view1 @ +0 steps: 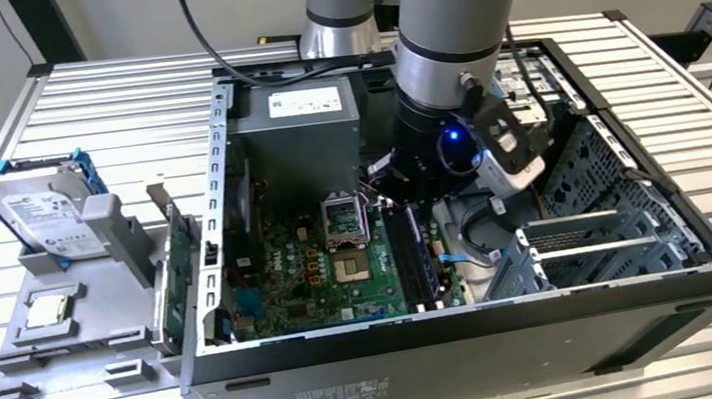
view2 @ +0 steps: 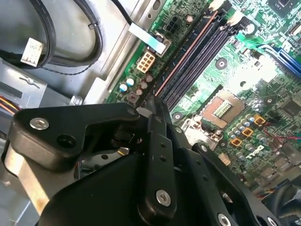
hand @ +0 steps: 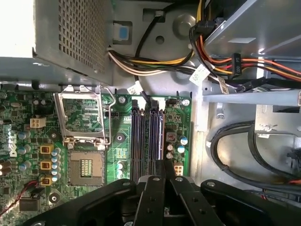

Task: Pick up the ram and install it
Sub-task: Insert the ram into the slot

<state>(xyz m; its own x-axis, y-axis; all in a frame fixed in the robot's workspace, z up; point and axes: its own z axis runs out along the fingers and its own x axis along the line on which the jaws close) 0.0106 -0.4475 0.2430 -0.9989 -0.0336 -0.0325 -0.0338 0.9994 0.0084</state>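
The ram [view1: 417,258] is a long dark stick standing on edge along the black slots of the green motherboard [view1: 324,274], inside the open computer case. In the second wrist view its thin top edge [view2: 188,54] runs away from my fingertips along the outermost slot. My gripper [view1: 412,203] reaches down into the case over that slot. In both wrist views its black fingers [view2: 157,122] are drawn together, and the gripper [view2: 155,100] [hand: 165,164] is shut on the stick. The part of the ram under the fingers is hidden.
The CPU socket [hand: 84,167] lies beside the slots [hand: 148,141]. Bundled cables [hand: 164,59], the power supply [view1: 299,115] and a drive cage [view1: 602,242] crowd the case. A grey tray [view1: 76,332] on the exterior view's left holds a silver hard drive [view1: 49,219] and an upright green board [view1: 180,280].
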